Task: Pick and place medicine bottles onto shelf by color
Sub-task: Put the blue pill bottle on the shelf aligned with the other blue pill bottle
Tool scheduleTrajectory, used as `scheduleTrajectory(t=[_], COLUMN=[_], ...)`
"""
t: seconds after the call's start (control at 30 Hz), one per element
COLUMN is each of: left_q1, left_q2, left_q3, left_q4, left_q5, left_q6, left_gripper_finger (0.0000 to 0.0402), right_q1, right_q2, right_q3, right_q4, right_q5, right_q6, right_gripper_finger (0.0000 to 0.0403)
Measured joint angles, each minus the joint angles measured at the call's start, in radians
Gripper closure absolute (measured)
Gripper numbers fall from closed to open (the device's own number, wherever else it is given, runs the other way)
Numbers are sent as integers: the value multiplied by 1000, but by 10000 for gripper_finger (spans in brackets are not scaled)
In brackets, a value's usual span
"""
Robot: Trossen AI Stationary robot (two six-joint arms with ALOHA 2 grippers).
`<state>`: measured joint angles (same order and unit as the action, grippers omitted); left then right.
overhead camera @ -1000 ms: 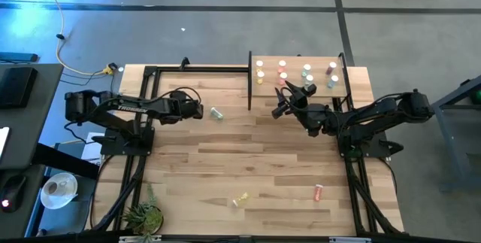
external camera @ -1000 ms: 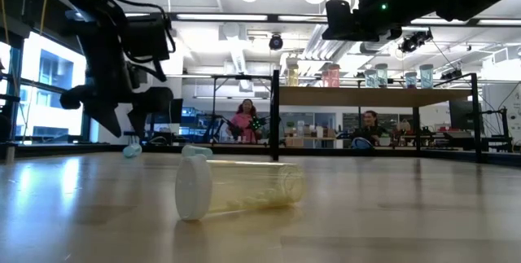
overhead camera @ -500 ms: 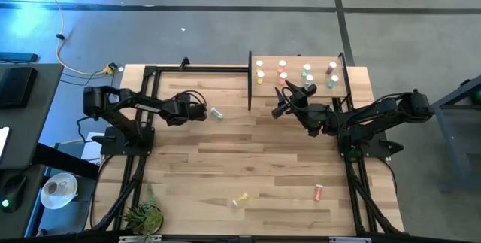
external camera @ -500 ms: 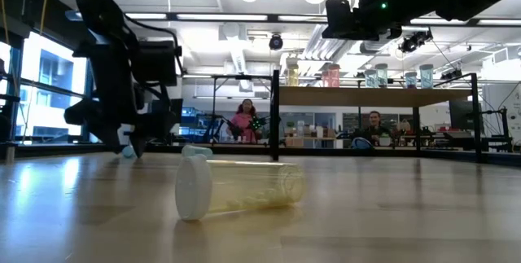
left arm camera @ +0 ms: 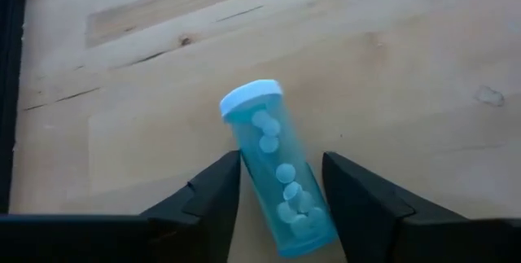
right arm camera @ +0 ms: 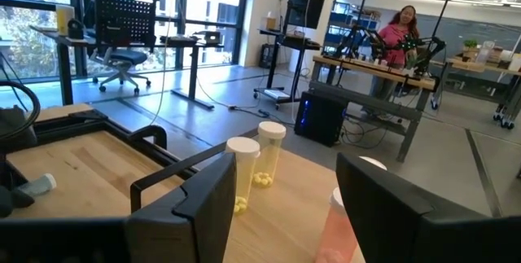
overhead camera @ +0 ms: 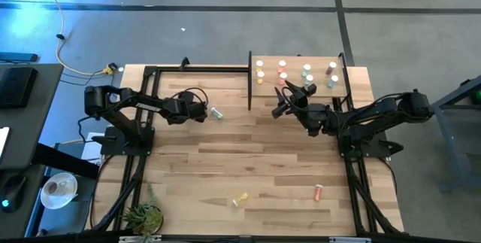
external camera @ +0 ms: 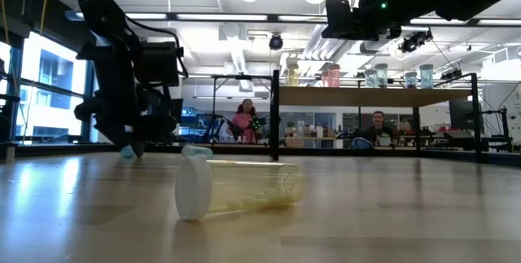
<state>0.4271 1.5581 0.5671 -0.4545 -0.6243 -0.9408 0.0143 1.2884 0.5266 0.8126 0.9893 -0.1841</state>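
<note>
A teal medicine bottle [left arm camera: 281, 181] with a white cap lies on its side on the table at the far left [overhead camera: 216, 113]. My left gripper [left arm camera: 281, 169] slants down over it, open, one finger on each side of the body near its base. On the shelf [overhead camera: 342, 85] at the far right, yellow, pink, teal and purplish bottles stand in groups. A yellow bottle [overhead camera: 240, 199] and a pink one [overhead camera: 318, 192] lie near the table's front edge. My right gripper [right arm camera: 281, 206] hovers level and open in front of the shelf, holding nothing. My left gripper has its fingers across the lower half of the teal bottle's body [left arm camera: 293, 214], slanting down from the table's left. One finger [left arm camera: 220, 186] lies right beside the bottle's side; I cannot tell whether it touches. A gap shows at the other finger. The bottle rests on the table.
The shelf's dark post [overhead camera: 249, 85] stands between the teal bottle and the shelf. Black frame rails run along the table's left, right and far sides. A small plant [overhead camera: 143, 217] sits at the near left corner. People sit in the room beyond the table.
My left gripper has come down toward the table and a little toward the teal bottle, rolling its wrist, and now has its fingers around the bottle. The bottle has stayed where it lay.
</note>
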Motion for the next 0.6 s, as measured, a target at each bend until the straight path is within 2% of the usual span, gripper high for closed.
scheduleTrajectory(t=[0.27,0.47,0.6], left_q1=[0,0,-10], left_q2=[0,-5,-31], left_q3=[0,-1,-4], left_q4=[-6,-5,6], left_q5=[30,39,53], left_q6=[45,110,218], left_gripper_finger=[307,309,308], right_q1=[0,0,10], right_q2=[0,0,0], right_q3=[0,0,0], right_q4=[0,1,1], right_q5=[-1,-1,-1], right_q6=[0,0,0], right_gripper_finger=[198,199,198])
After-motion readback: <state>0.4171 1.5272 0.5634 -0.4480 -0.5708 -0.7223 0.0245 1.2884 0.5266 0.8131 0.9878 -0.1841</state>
